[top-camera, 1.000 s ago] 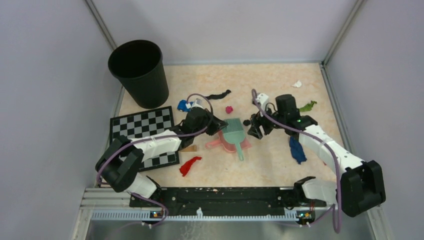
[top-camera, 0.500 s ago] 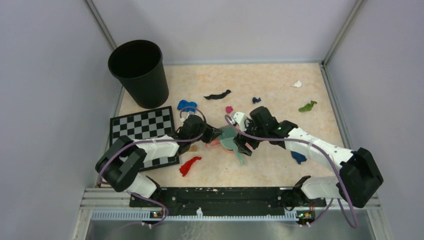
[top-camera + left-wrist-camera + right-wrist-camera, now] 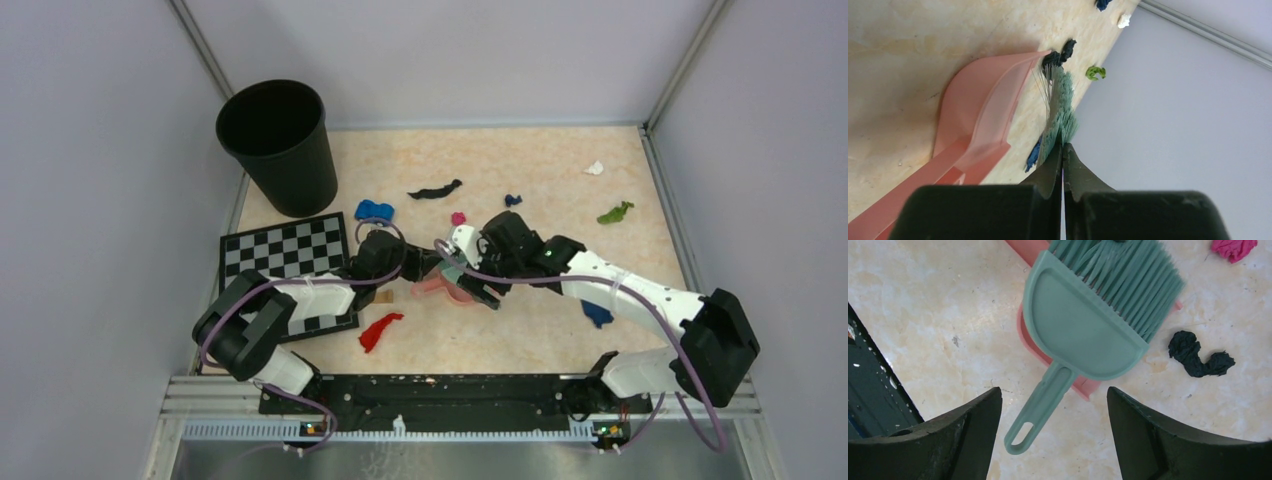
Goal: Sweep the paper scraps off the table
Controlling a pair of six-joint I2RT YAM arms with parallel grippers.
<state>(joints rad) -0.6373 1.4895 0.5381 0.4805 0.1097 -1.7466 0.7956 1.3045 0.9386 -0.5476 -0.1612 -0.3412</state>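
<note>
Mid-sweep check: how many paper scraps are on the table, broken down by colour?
Black scraps: 2 (one shows only in wrist views)
Dark blue scraps: 2
Magenta scrap: 1
Red scrap: 1
White scrap: 1
Green scrap: 1
Total: 8

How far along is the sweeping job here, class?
Nothing looks swept yet: the red scrap, black scrap and white scrap lie loose on the table. In hand: the open right gripper hovers over the brush handle. Remaining: all the sweeping.
</note>
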